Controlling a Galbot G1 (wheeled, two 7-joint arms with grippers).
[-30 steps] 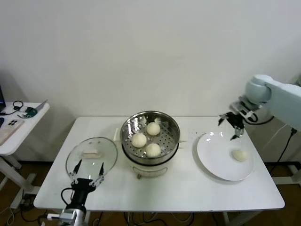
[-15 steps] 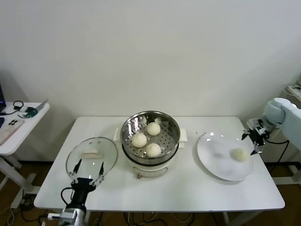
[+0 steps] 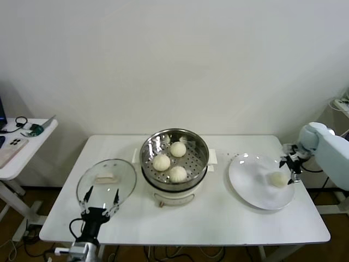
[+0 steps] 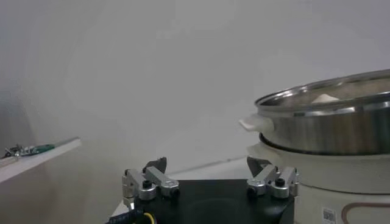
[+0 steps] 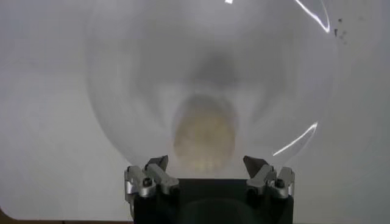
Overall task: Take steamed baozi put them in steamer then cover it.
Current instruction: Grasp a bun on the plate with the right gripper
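My left jaws [image 3: 101,197] hang wide apart and empty at the near edge of the white bench [image 3: 218,218], just in front of the round clear glass cover with its white oblong handle [image 3: 106,180], which lies flat on the bench. Off to their right stands the shiny round stainless-steel steamer on its white pot base [image 3: 174,159], with three smooth cream-white steamed baozi [image 3: 161,162] sitting on its perforated floor. Further right, well apart from the steamer, lies a flat white round plate [image 3: 251,183] carrying the fourth baozi [image 5: 204,137]. My right jaws [image 5: 209,173] stand open over that bun, a finger to each side of it, gripping nothing.
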